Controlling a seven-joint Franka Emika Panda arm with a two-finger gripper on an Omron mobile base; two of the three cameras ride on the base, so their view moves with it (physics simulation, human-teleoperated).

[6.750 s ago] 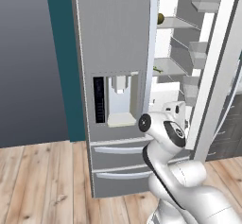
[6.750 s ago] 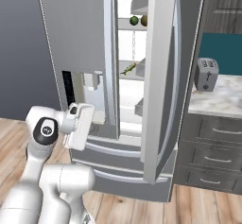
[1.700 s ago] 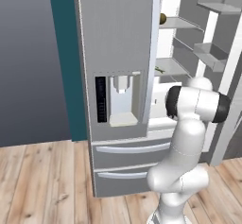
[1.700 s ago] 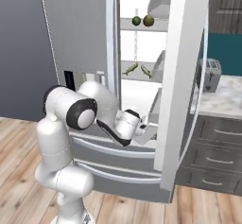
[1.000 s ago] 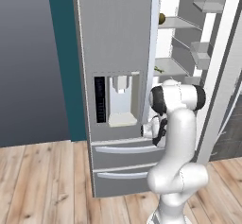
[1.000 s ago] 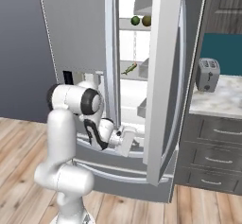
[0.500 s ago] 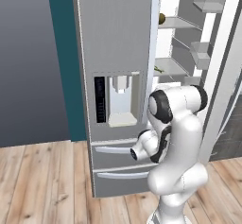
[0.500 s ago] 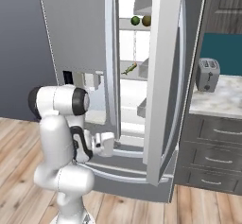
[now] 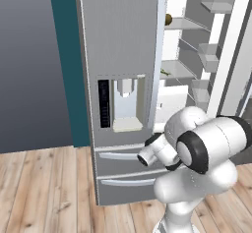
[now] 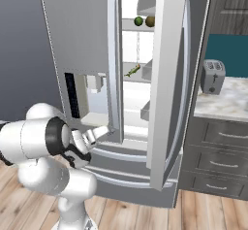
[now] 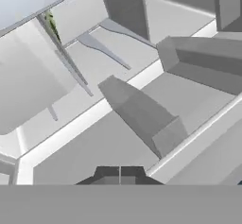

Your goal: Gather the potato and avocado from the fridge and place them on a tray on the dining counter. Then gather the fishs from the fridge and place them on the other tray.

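Note:
The grey steel fridge [image 9: 118,55] stands ahead with its left door closed and its right door [image 10: 167,78] swung open. On an upper white shelf sit the dark green avocado [image 10: 139,21] and the brownish potato [image 10: 150,21]; the potato [image 9: 168,18] peeks past the door edge. A slender green fish [image 10: 133,70] lies on the shelf below, also visible as a fish [image 9: 165,72] from the left. My gripper [image 10: 105,130] hangs low in front of the fridge drawers, shut and holding nothing. In the hand view its fingertips [image 11: 120,173] sit together, facing grey door bins.
A toaster [image 10: 213,76] stands on a marbled counter [image 10: 225,103] over dark drawers right of the fridge. The fridge's lower drawers [image 9: 123,170] are just behind my folded arm. Wood floor [image 9: 44,188] lies to the left.
My arm has folded down and leftward from the open fridge side to low before the drawers. The gripper stayed shut and the food did not move.

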